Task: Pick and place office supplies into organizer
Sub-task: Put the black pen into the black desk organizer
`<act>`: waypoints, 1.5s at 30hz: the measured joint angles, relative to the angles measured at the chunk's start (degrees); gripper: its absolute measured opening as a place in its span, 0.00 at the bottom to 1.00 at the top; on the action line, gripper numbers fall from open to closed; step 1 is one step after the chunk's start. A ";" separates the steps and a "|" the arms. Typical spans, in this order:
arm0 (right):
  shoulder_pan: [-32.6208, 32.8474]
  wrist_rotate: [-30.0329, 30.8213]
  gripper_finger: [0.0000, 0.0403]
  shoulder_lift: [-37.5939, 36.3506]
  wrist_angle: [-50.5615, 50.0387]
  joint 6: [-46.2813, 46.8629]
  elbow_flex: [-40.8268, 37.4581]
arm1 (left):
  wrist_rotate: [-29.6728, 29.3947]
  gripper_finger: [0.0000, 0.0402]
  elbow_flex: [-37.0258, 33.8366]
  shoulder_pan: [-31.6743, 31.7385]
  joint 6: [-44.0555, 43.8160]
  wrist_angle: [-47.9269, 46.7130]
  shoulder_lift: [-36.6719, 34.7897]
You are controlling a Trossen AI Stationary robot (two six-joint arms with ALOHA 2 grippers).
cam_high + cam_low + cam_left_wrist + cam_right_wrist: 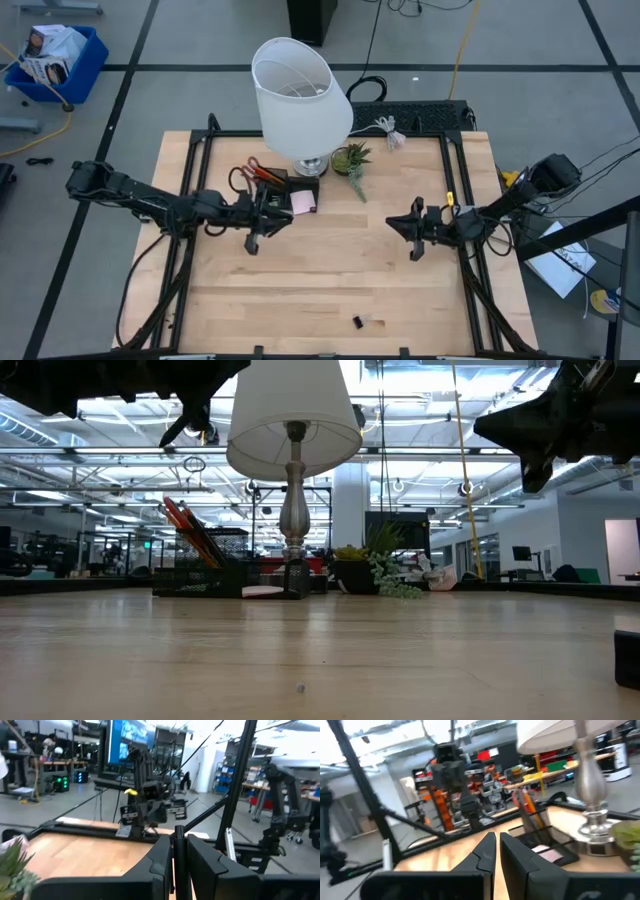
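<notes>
From above, the left hand [262, 224] hovers just in front of the organizer [277, 189] by the lamp [300, 95], fingers closed on a slim black object, while the right hand [412, 228] waits mid-bench, closed and empty. At bench level, orange pencils [190, 528] stand in the organizer. The right wrist view shows the pink sticky-note pad [551, 853] beside it.

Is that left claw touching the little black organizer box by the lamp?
Apart. In the low view the left gripper hangs high above the organizer, with open room between them.
</notes>
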 joint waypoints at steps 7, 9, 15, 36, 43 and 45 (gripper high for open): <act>-3.97 -2.48 0.04 3.60 -2.98 -1.35 10.15 | 1.25 0.13 0.00 0.00 -0.20 4.76 0.00; -6.06 -7.43 0.04 7.05 -4.35 -2.55 14.10 | 1.13 0.13 0.00 0.15 0.39 5.28 -0.02; -11.52 -18.24 0.05 19.95 -5.92 -4.12 26.93 | 0.59 0.13 0.00 0.44 0.40 5.19 -0.02; -18.36 -27.18 0.49 44.20 -5.85 -2.74 54.00 | 0.85 0.13 0.00 0.31 -0.89 4.84 -0.02; -18.51 -27.15 0.45 44.92 -7.85 -1.59 58.36 | 0.91 0.13 0.00 0.31 -0.91 4.56 -0.02; -18.65 -27.18 0.45 44.93 -10.34 -1.18 59.27 | 0.91 0.13 0.00 0.31 -0.93 4.65 -0.02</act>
